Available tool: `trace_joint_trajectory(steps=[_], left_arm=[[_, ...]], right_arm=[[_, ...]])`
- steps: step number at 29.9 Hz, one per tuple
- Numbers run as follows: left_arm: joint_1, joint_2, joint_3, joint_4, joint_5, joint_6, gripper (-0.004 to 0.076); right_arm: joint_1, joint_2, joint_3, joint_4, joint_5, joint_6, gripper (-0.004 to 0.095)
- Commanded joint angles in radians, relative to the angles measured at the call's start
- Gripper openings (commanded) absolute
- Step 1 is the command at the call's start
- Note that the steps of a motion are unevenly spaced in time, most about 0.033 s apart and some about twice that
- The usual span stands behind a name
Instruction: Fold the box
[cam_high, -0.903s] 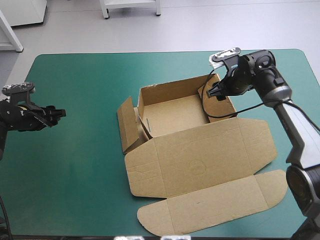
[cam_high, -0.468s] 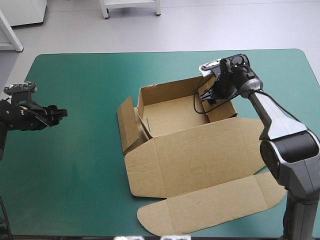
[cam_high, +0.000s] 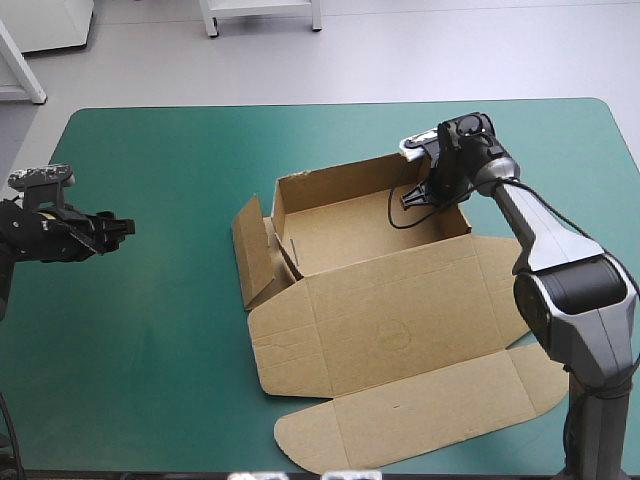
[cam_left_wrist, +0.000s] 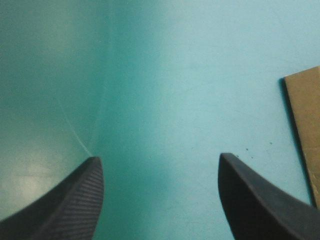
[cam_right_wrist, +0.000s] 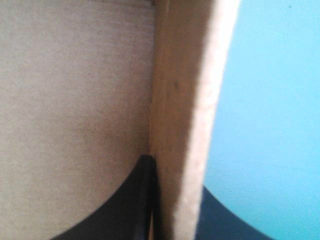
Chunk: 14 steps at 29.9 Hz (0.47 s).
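Board fills most of the right wrist view, so little of the box (cam_high: 380, 300) shows there: just one raised wall (cam_right_wrist: 182, 115), seen edge-on and cut off. The right gripper (cam_high: 417, 197) pinches that wall, with one black finger (cam_right_wrist: 120, 205) inside the box and one outside, nearly closed on it. In the high view its fingertips are hard to make out. That view shows the whole box, a tray with its lid lying flat, in the middle of the teal-green cover (cam_high: 150, 340). The left gripper (cam_high: 118, 227) hovers well away from the box on its left side, fingers wide apart with only cover between them. Its own view catches a sliver of the box.
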Motion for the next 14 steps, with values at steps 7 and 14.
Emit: trace_joint_trajectory(steps=[7, 14], left_arm=[[-0.006, -0.033, -0.025, -0.026, -0.046, 0.012, 0.0476], [-0.006, -0.02, -0.021, -0.138, -0.046, 0.148, 0.0476]], right_arm=[[-0.079, -0.116, -0.031, 0.119, -0.037, -0.042, -0.0019], [-0.189, -0.269, -0.031, 0.405, -0.116, -0.15, -0.0017]])
